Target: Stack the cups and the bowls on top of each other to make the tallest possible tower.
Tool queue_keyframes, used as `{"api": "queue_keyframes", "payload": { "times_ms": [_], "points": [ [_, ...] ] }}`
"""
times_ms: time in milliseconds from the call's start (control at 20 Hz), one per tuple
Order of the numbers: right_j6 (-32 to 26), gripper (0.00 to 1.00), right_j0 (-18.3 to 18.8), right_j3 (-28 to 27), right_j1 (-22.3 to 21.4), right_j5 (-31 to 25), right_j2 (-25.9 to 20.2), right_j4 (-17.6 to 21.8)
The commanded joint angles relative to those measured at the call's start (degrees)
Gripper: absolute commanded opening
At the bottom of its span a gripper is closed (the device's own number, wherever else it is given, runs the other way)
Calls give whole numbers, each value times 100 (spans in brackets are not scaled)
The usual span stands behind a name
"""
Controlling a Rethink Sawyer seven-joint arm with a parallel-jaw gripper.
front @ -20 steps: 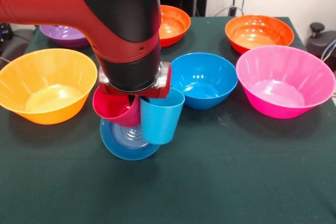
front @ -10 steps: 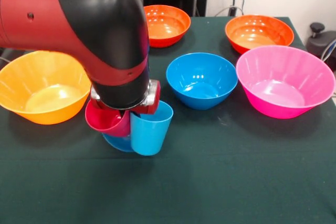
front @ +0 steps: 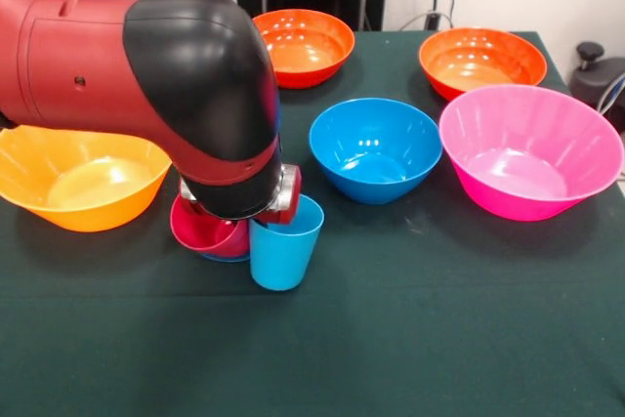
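The tower is a small cluster under the arm's wrist. It consists of a light blue cup [front: 283, 249] standing almost upright, a red cup or small bowl [front: 208, 231] on its left, and the rim of a small blue bowl [front: 221, 258] beneath the red piece. My gripper [front: 260, 219] sits right on top of the cluster where the red piece and the blue cup meet. It is shut on the tower, and the black wrist mostly hides it. The cluster's base is at or just above the green cloth.
A large yellow-orange bowl [front: 83, 183] is close on the left and a mid-sized blue bowl [front: 376, 148] close on the right. A large pink bowl [front: 532, 148] is further right, and two orange bowls [front: 311, 43] [front: 481, 59] are at the back. The arm hides the back left.
The arm has come down and shifted left with the cluster. The cups went from hanging tilted above the cloth to nearly upright at cloth level. The small blue bowl is now almost hidden.
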State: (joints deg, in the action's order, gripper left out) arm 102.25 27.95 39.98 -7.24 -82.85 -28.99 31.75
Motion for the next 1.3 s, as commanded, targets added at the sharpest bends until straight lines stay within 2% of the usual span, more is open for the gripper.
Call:
{"api": "queue_keyframes", "payload": {
  "times_ms": [50,300,650,850,1100,1150,1200,1250,1300],
  "points": [
    [-903,0,-99,632,-253,60,184,91],
    [-716,0,-116,1108,-698,-140,237,-142],
    [-524,0,27,2446,-1977,-253,379,-509],
    [-485,0,81,2872,-2329,-150,445,-557],
    [-542,0,169,3043,-2231,344,514,-343],
    [-556,0,161,2859,-1999,462,516,-229],
    [-569,0,173,2870,-1989,500,522,-204],
    [-613,0,133,2567,-1735,478,502,-111],
    [-631,0,130,2547,-1723,476,508,-93]
  ]
}}
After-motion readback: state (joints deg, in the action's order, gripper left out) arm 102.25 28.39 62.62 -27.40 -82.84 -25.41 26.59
